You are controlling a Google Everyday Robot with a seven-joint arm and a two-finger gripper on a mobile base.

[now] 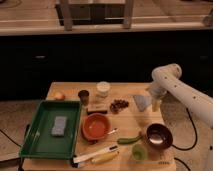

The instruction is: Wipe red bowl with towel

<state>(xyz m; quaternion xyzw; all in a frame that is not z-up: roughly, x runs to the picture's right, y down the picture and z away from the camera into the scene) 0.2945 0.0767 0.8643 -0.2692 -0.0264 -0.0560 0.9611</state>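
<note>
Currently one red bowl; one towel apart from it; gripper beside towel, jaws spread.

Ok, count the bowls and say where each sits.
2. The red bowl sits mid-table beside the green tray; a dark bowl sits near the front right corner. The gripper hangs over the right side of the table.

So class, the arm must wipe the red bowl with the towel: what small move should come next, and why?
Probably ease the gripper onto the towel and close on it. The gripper stands open right beside the grey-blue towel, and whether they touch cannot be told. The red bowl sits apart, next to the green tray, so the towel likely has to be gripped first.
</note>
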